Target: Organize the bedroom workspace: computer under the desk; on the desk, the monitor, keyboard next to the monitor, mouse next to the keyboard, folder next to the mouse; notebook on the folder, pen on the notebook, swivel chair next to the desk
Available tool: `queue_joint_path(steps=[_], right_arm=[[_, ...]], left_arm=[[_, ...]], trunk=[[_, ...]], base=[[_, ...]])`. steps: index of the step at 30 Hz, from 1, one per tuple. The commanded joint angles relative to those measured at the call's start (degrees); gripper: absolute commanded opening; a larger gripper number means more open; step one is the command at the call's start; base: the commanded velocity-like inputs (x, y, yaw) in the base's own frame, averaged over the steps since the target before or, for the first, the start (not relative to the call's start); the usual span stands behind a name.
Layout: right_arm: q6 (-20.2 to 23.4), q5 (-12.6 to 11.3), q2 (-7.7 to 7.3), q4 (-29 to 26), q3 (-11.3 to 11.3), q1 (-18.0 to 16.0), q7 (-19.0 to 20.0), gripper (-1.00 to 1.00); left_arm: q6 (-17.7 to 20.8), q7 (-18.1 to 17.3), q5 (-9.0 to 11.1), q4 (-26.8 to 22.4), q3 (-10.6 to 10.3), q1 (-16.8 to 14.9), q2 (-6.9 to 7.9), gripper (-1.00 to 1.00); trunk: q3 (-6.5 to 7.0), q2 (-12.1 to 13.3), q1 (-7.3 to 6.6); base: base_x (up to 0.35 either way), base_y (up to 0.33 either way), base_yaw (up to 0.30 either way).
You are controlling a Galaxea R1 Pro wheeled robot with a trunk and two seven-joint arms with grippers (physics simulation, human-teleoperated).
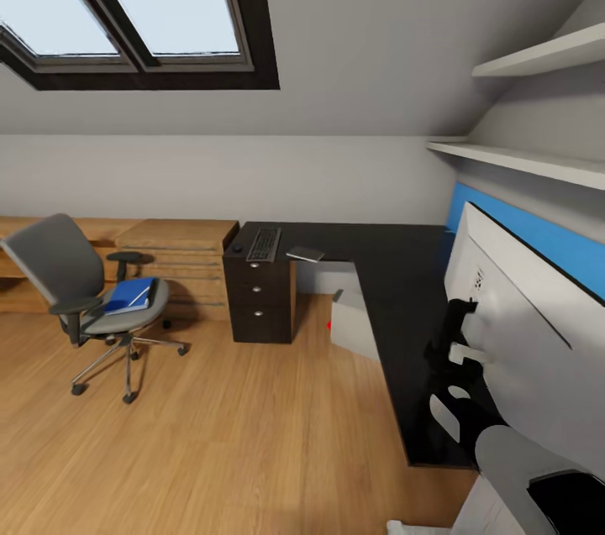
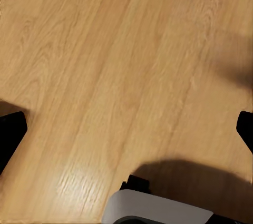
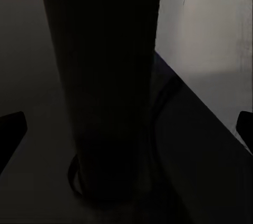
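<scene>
The monitor (image 1: pixel 521 325) is seen standing on the black worktop (image 1: pixel 395 283), its stand column (image 3: pixel 103 87) framed between the right gripper's (image 3: pixel 126 129) widely spread fingers; nothing is held. It is judged rigid, top-heavy and fragile at the screen, best gripped at the column. The left gripper (image 2: pixel 126 129) is spread wide above the floor (image 2: pixel 105 50).

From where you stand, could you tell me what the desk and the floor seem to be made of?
The desk looks like black laminate or lacquered board: smooth, dark, faintly glossy, though the render leaves it open. The floor looks like light varnished wood: plank seams, grain and a soft sheen.
</scene>
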Motion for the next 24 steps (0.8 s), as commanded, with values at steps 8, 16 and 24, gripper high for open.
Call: queue_joint_path(steps=[8, 16, 24], right_arm=[[-0.14, -0.46, -0.03, 0.01, 0.5, -0.03, -0.26, 1.0], [-0.14, -0.46, 0.01, 0.01, 0.58, -0.04, -0.26, 1.0], [-0.14, -0.46, 0.05, 0.01, 0.6, -0.04, -0.18, 1.0]], left_arm=[[-0.1, 0.42, 0.36, -0.17, -0.49, 0.01, 0.03, 1.0], [-0.1, 0.42, 0.36, -0.33, -0.49, 0.01, 0.03, 1.0], [-0.1, 0.42, 0.36, -0.36, -0.49, 0.01, 0.03, 1.0]], trunk=[[-0.06, -0.04, -0.02], [-0.06, -0.04, -0.02], [-0.06, -0.04, -0.02]], base=[[-0.264, 0.0, 0.0], [-0.051, 0.0, 0.0], [-0.086, -0.023, 0.0]])
